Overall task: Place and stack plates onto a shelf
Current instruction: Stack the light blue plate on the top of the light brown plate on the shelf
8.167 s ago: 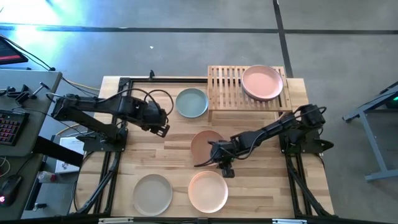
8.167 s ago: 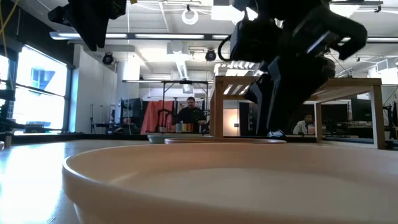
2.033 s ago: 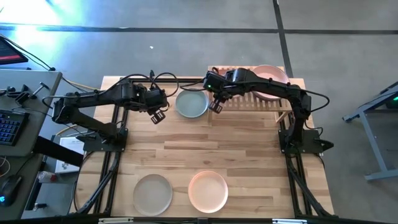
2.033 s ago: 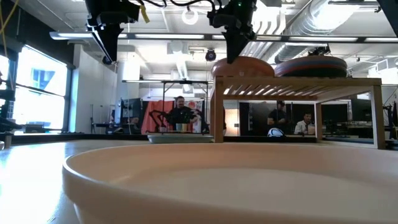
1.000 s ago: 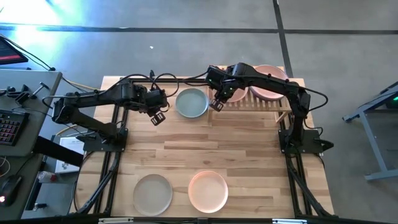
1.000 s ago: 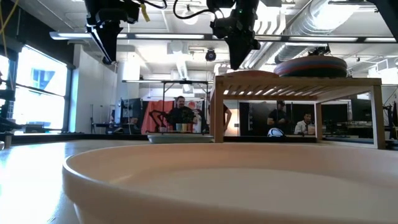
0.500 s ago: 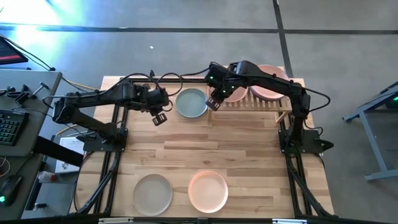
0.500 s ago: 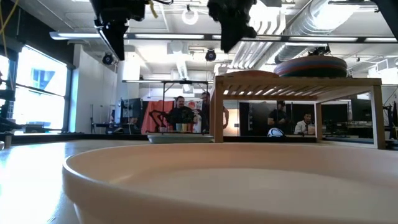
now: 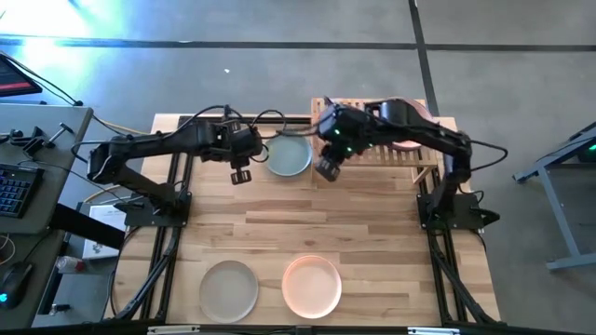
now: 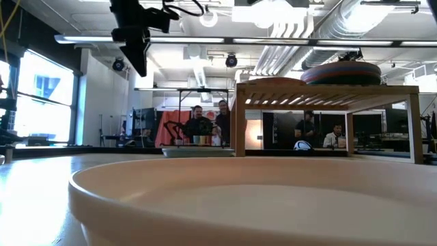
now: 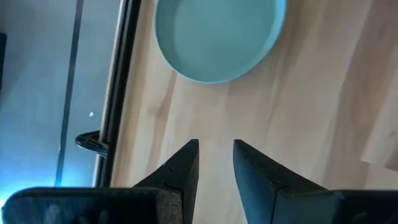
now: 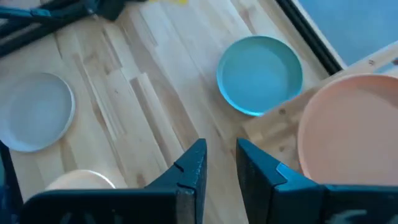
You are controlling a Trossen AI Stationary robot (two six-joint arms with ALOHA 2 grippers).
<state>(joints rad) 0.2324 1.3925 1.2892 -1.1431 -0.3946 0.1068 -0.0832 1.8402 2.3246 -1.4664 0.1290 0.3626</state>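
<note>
butcher-block wooden tabletop (image 9: pixel 307 209): tan round plate (image 12: pixel 354 137) set on slatted wooden shelf (image 9: pixel 372 149), right gripper (image 9: pixel 328 166) empty, slightly parted; left gripper (image 9: pixel 240 173) empty, parted, next grasps pale grey-blue round plate (image 9: pixel 287 154) at upper centre.

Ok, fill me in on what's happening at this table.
Two robot arms are moving plates onto a wooden shelf. A stack of plates and a single tan plate already sit on it. The right gripper hangs empty beside the shelf's near corner. The left gripper hovers open next to the pale blue plate on the table. A grey plate and a peach plate wait at the near edge.
</note>
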